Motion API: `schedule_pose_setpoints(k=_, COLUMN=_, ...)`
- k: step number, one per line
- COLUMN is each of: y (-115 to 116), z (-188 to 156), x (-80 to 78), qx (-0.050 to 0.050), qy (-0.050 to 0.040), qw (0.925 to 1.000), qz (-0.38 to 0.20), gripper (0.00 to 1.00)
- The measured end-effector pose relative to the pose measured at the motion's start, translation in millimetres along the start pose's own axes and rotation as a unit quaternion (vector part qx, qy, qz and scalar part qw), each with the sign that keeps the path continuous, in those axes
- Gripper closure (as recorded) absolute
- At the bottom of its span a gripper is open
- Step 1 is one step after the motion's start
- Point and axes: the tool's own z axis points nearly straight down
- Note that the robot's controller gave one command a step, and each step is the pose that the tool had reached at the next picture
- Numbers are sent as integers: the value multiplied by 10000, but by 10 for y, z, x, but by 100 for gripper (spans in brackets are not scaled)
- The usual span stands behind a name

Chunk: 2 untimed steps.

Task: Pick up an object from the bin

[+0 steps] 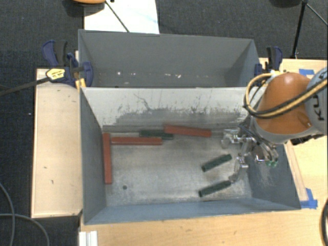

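Low at the right side of the grey metal bin (pixel 93 152), the gripper (pixel 240 164) is hanging beneath the arm's orange cover (pixel 284 104), just beside the right ends of two dark green bars. The upper dark green bar (pixel 216 163) is lying tilted on the bin floor, with its right end pointing toward the gripper. The lower dark green bar (pixel 214 188) is lying near the front wall. Its right end is sitting close under the gripper's lowest part, though I cannot tell whether they are touching. Whether the gripper is standing wide or narrow I also cannot tell, and no bar is showing inside it.

Well apart, toward the back and left, three red-brown bars (pixel 136 141) and a short dark green bar (pixel 154 134) are lying flat.

To my eye the arm is lining up for a grasp rather than lifting, so the pick is looking not yet made. The next move is likely calling for the gripper to centre on one green bar, probably the lower, straddle its narrow width, settle down to the floor and close, while keeping clear of the right wall.
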Motion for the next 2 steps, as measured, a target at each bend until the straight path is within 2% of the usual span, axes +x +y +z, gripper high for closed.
schedule_pose_setpoints(k=1, y=-44, z=483, x=160, qx=-7, qy=16, qw=9988, qz=-488, gripper=100)
schedule_pose_setpoints(k=2, y=-41, z=508, x=166, qx=-8, qy=14, qw=9988, qz=-495, gripper=0)
